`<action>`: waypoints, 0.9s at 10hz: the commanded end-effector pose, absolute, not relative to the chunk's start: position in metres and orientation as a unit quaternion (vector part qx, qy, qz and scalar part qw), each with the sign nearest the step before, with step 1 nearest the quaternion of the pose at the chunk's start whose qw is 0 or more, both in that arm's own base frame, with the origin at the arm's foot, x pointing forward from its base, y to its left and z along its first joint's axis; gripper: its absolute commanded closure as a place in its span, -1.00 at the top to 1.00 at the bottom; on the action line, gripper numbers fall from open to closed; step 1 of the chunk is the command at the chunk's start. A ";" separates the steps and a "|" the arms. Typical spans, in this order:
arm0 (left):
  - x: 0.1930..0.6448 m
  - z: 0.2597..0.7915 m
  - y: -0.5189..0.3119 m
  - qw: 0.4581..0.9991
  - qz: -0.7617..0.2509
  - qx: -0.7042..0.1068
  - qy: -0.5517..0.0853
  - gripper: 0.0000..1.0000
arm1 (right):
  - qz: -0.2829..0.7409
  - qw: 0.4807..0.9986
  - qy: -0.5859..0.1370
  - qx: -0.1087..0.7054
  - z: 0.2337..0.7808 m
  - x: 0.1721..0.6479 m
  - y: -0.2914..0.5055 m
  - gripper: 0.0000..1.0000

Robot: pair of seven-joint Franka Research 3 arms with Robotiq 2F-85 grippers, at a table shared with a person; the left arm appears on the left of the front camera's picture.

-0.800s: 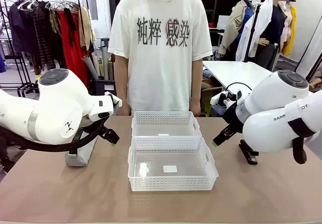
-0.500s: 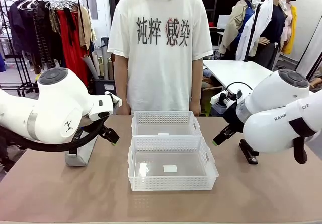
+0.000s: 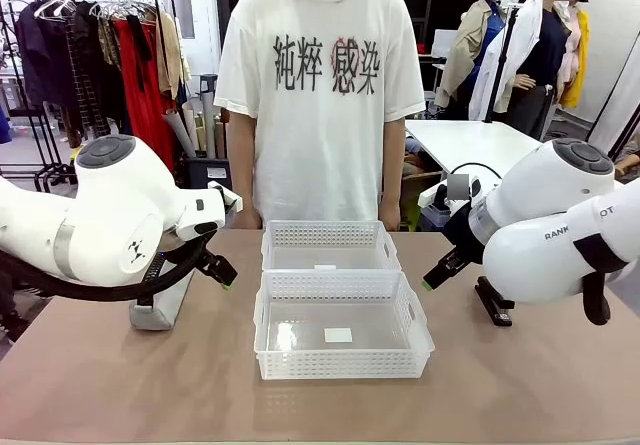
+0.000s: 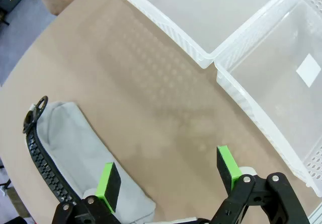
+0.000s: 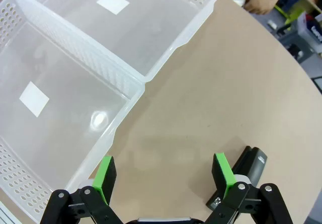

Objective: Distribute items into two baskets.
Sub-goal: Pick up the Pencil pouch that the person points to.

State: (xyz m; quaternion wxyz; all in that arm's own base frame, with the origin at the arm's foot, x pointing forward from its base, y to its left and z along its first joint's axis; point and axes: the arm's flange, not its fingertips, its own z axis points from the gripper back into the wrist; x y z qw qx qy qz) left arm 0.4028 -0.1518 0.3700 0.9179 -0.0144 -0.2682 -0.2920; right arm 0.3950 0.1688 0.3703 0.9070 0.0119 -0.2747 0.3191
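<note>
Two white lattice baskets stand end to end mid-table, the near basket [image 3: 343,363] and the far basket [image 3: 328,235], both with nothing in them but a white label. The grey pouch [image 3: 160,308] lies at the left, partly behind my left arm; in the left wrist view the pouch [image 4: 70,143] with its black zipper sits just under one green pad. My left gripper [image 4: 170,176] is open above bare table beside it. The black stapler [image 3: 493,302] lies at the right. My right gripper [image 5: 163,171] is open, the stapler [image 5: 246,171] beside one finger.
A person in a white printed T-shirt [image 3: 320,95] stands at the far edge, hands low by the table. A hand [image 5: 261,0] rests near the far basket's corner. Bare brown table [image 3: 320,410] lies in front of the baskets. Clothes racks stand behind.
</note>
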 end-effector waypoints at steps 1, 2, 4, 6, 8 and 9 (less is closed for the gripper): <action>0.403 0.370 -0.152 0.918 -0.292 -0.014 -0.268 1.00 | 0.319 0.907 -0.275 0.012 0.370 0.395 0.169 1.00; 0.403 0.370 -0.152 0.918 -0.292 -0.014 -0.268 1.00 | 0.319 0.907 -0.275 0.012 0.370 0.395 0.169 1.00; 0.403 0.370 -0.152 0.918 -0.292 -0.014 -0.268 1.00 | 0.319 0.907 -0.275 0.012 0.370 0.395 0.169 1.00; 0.403 0.370 -0.152 0.918 -0.292 -0.014 -0.268 1.00 | 0.319 0.907 -0.275 0.012 0.370 0.395 0.169 1.00; 0.403 0.370 -0.152 0.918 -0.292 -0.014 -0.268 1.00 | 0.319 0.907 -0.275 0.012 0.370 0.395 0.169 1.00; 0.403 0.370 -0.152 0.918 -0.292 -0.014 -0.268 1.00 | 0.319 0.907 -0.275 0.012 0.370 0.395 0.169 1.00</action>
